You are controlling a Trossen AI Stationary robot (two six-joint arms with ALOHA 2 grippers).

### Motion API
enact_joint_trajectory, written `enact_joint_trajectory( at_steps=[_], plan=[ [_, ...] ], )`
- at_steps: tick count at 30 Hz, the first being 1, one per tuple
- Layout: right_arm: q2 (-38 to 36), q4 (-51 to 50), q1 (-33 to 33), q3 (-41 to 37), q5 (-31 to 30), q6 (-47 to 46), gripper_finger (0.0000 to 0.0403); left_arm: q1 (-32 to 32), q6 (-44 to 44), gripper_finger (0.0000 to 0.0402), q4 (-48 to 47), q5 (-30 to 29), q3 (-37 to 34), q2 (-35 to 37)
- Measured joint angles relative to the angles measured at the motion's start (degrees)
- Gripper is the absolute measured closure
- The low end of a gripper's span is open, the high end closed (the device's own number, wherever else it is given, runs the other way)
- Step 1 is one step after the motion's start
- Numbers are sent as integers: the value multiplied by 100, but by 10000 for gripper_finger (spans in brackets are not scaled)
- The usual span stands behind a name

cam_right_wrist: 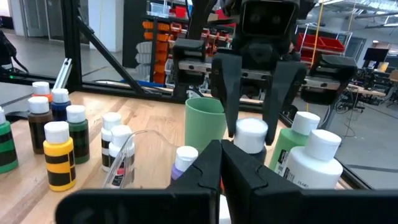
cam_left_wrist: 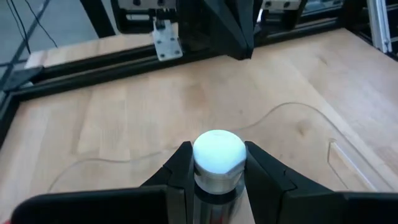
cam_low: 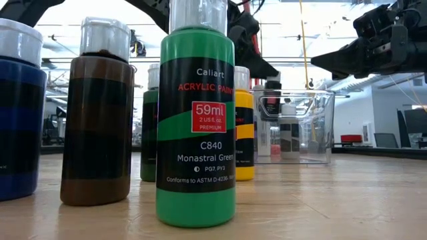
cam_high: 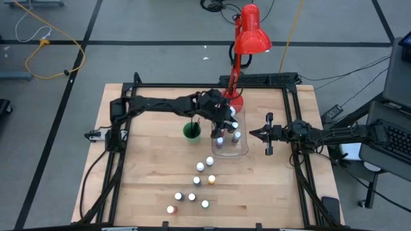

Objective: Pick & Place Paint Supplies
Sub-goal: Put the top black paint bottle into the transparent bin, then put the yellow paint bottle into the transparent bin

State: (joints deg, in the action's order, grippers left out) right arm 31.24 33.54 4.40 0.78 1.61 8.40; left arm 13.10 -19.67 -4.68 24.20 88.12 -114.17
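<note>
- Found the left gripper (cam_left_wrist: pixel 217 163) clamped on a white-capped paint bottle (cam_left_wrist: pixel 218 149), one finger (cam_left_wrist: pixel 180 167) on each side just under the cap.
- Saw the bottle upright in that grip, with the clear bin (cam_high: pixel 244 152) right below it and other bottles already standing inside.
- Judged the step to be placing: best lowered straight down into a free gap, kept vertical, and let go only once the base sat on the bin floor.
- Noted the green cup (cam_high: pixel 192 132) just beside the gripper; worth avoiding on the way out.
- Left the right gripper (cam_high: pixel 253 135) waiting on the bin's far side, fingers together, holding nothing.
- Counted several loose bottles (cam_high: pixel 192 197) well apart from the gripper, yet to be collected.
</note>
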Motion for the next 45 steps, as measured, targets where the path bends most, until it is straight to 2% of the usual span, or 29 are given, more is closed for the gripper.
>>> enact_joint_trajectory(
  at_steps=[12, 29, 34, 37, 41, 45],
  plan=[
    [62, 95, 0, 1, 1, -17, 399, -59, -383, 311, -48, -55, -31, -389],
    [92, 98, 0, 0, 0, -79, 399, -55, -227, 308, -156, -269, -37, -448],
    [93, 96, 0, 1, -1, -79, 399, -55, -69, 214, -163, -526, -37, -443],
    [92, 96, 0, 0, 0, -137, 399, -55, -48, 173, -182, -583, -37, -439],
    [92, 93, 0, 0, 0, -168, 399, -66, 71, 152, -167, -583, -37, -366],
    [92, 77, 0, 0, 0, -168, 399, -136, 44, 151, -275, -575, -46, 91]
  ],
)
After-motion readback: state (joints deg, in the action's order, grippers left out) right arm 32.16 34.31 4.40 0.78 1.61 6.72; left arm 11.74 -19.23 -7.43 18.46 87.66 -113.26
